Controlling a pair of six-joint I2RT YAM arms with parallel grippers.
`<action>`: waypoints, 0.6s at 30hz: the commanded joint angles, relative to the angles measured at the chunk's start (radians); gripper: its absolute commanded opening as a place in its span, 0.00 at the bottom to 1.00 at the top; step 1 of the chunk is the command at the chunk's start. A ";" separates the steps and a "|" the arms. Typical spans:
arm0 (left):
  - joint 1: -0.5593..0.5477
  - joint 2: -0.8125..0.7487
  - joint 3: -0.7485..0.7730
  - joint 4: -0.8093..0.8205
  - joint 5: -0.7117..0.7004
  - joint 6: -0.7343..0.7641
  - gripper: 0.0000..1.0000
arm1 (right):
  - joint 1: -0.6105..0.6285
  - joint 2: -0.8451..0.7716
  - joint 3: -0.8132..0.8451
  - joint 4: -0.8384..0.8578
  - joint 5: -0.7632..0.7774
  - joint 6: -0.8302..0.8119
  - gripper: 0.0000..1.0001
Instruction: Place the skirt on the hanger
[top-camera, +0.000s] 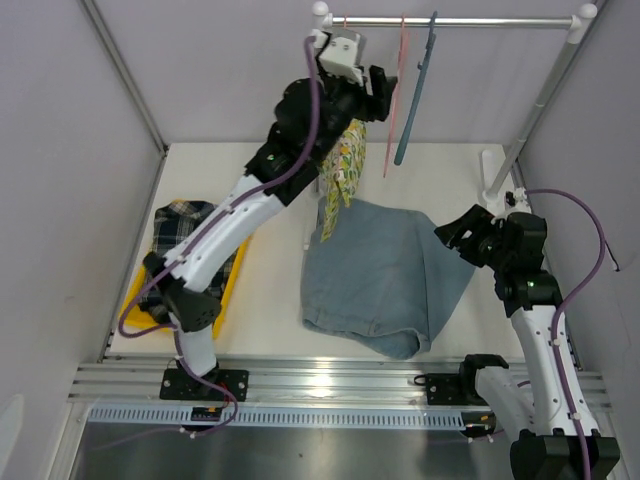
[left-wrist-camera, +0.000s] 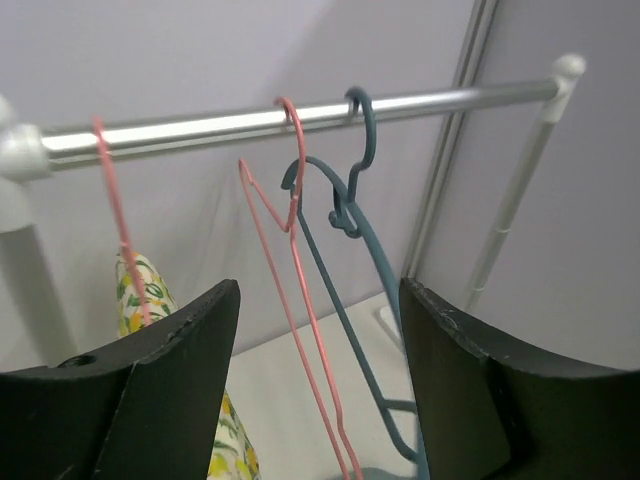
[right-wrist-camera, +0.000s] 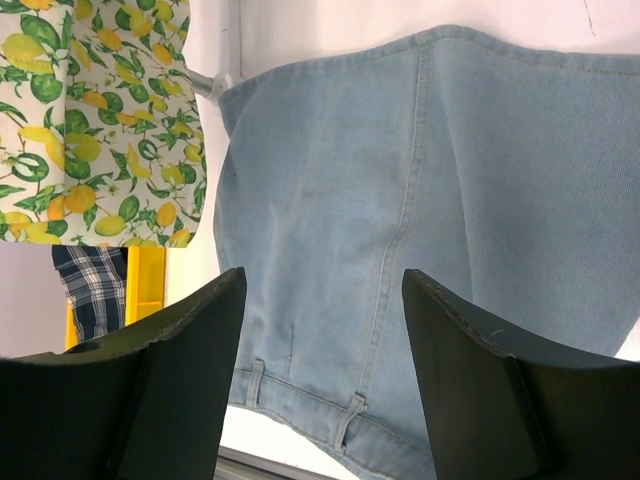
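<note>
The lemon-print skirt (top-camera: 343, 172) hangs from a thin pink hanger (left-wrist-camera: 112, 205) at the left end of the metal rail (top-camera: 450, 21). It shows in the left wrist view (left-wrist-camera: 138, 298) and the right wrist view (right-wrist-camera: 100, 120). My left gripper (top-camera: 383, 88) is raised to the rail, open and empty. In its own view (left-wrist-camera: 320, 290) its jaws stand apart in front of a second, bare pink hanger (left-wrist-camera: 292, 215), not touching it. My right gripper (top-camera: 455, 228) is open and empty, well above the blue denim (right-wrist-camera: 420, 180).
A thicker blue-grey hanger (top-camera: 415, 100) hangs right of the bare pink one (top-camera: 397, 90). The denim garment (top-camera: 375, 275) lies in the table's middle. A dark plaid shirt (top-camera: 185, 232) lies on a yellow tray (top-camera: 228, 295) at the left. The rack's post (top-camera: 540, 100) stands at the right.
</note>
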 joint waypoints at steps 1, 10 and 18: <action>0.006 0.090 0.106 0.021 -0.013 0.096 0.71 | 0.004 0.009 -0.004 0.057 -0.028 -0.031 0.69; 0.009 0.245 0.208 -0.005 -0.093 0.093 0.71 | 0.004 0.000 -0.020 0.057 -0.045 -0.051 0.69; 0.011 0.256 0.195 -0.021 -0.103 0.093 0.40 | 0.004 -0.018 -0.035 0.053 -0.045 -0.046 0.63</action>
